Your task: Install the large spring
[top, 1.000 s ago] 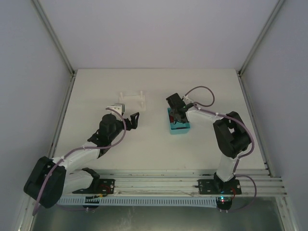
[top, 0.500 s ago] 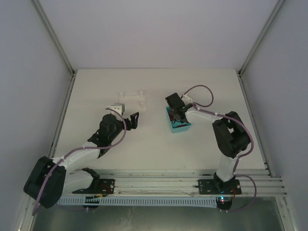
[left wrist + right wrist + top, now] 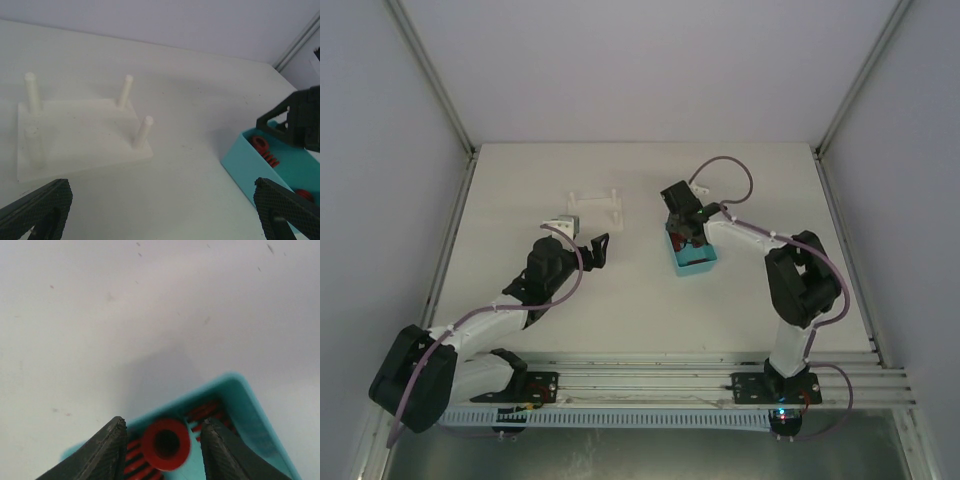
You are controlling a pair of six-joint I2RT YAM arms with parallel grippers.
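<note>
My right gripper (image 3: 162, 422) is part open at the large red coil spring (image 3: 165, 442) and does not hold it yet. I see the spring end-on, its long axis running out along my black textured fingers (image 3: 112, 450), inside the teal plastic bin (image 3: 252, 407) where other red parts (image 3: 264, 150) lie. The white plastic base (image 3: 80, 130) with four smooth upright pegs (image 3: 143, 131) lies to my left across the matt table (image 3: 200, 100). My left gripper (image 3: 165, 205), spread wide and empty, is nearer it. I judge the spring's axis must turn upright over a peg.
</note>
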